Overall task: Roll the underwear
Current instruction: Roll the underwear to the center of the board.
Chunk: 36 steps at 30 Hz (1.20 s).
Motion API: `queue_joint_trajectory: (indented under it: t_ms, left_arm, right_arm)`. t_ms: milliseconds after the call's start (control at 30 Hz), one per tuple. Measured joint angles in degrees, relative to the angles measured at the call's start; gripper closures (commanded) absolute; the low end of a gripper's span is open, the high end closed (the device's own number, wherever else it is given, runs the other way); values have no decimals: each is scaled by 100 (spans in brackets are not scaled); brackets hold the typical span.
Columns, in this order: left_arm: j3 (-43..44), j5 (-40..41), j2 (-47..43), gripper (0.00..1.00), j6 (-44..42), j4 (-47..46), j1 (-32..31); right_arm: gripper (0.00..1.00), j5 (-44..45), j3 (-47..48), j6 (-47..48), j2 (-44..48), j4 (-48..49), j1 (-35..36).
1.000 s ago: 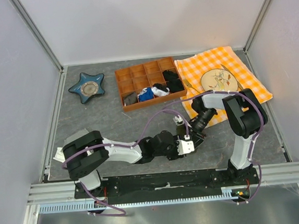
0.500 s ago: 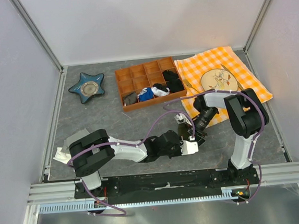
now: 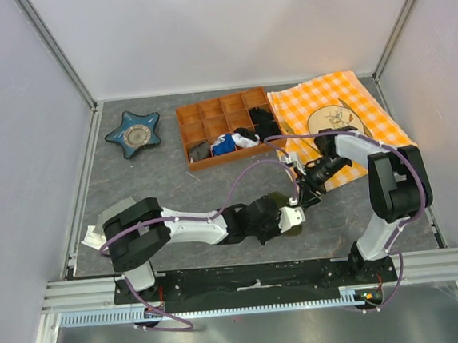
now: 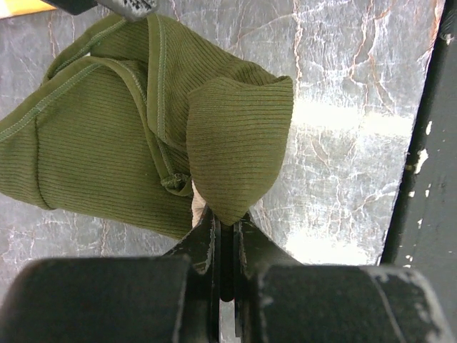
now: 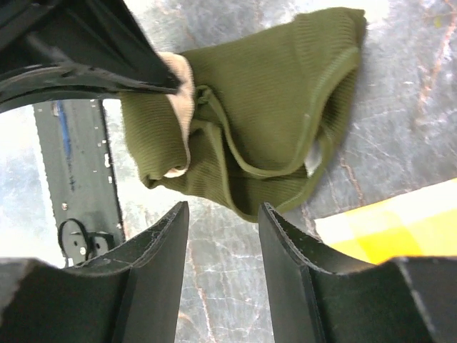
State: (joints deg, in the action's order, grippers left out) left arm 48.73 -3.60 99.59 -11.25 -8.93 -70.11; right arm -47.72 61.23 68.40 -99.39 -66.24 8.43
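A grey marbled bench sits inside pale walls. At its far side are a blue star-shaped dish, a wooden tray with small garments in some compartments, and an orange checked cloth carrying a plate.

The underwear lies crumpled on the bench near the front, right of centre, just beside the near corner of the cloth and well apart from the tray. In the left wrist view, the left gripper is pressed together on a raised fold of the olive underwear. The fold stands up as a rounded flap while the rest lies flat on the bench.

In the right wrist view, the right gripper has its jaws spread with only bare bench between them, just beside the edge of the underwear. A strip of the cream waistband shows next to the dark left gripper.
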Motion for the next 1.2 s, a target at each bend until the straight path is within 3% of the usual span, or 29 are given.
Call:
queue_joint_trajectory:
  t_ms: [267, 533, 700, 833, 1000, 1200]
  left_arm:
    - [785, -330, 249, 98, 546, 1163, 13]
    - [1543, -1473, 758, 98, 1241, 1871, 487]
    - [2033, -2288, 1163, 98, 1681, 2323, 870]
    - [2492, -3032, 1615, 98, 2009, 2649, 1163]
    - [3075, -3845, 2186, 97, 2326, 3045, 1447]
    - [3486, -4398, 2597, 95, 2573, 3342, 1624]
  right_arm:
    - [49, 260, -70, -876, 138, 787, -116]
    - [47, 166, -63, -973, 994, 986, -1294]
    - [46, 188, -74, -485, 1381, 870, -1493]
    - [46, 57, -177, 789, 1816, 184, -1486]
    - [45, 24, -780, 2074, 2225, -514, -1027]
    - [35, 306, -1799, 1729, 3191, 341, 501]
